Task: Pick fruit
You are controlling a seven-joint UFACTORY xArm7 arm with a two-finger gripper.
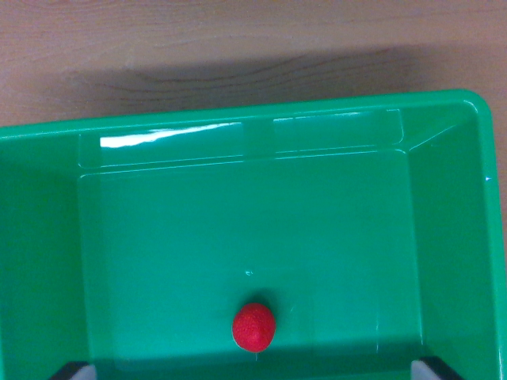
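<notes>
Looking down thru the wrist cam, I saw the green bin (444, 237) filling most of the frame, w/ a strip of wooden table (238, 47) across the top. Going L to R: the bin's left wall sat at the wrist view's left, then the bare floor, and the far wall carried a bright glare streak toward its left part.

At bottom left a dark fingertip (73, 370) just poked into frame. I read the gripper (253, 372) as spread wide, since the 2nd dark tip showed way over at bottom right and nothing sat between them up at the tips. It was grasping nothing.

The fruit, a red strawberry (253, 326), was on the bin floor, low in the frame, approx centred between the two tips and well apart from both side walls. It looked like it rested near the bin's near edge, w/ a small shadow just above it. Whether it stood upright or lay on its side I couldn't tell from this angle.

My call on the step: approach/descend for the pick, not yet started closing. To do it well I judged I should keep the berry centred between the tips, nudge the wrist toward the frame's bottom so the fingers straddle it, drop straight down w/o scraping the near wall, and close gently bc the thing is small, round and prob rolls or squirts out if pinched off-centre.
</notes>
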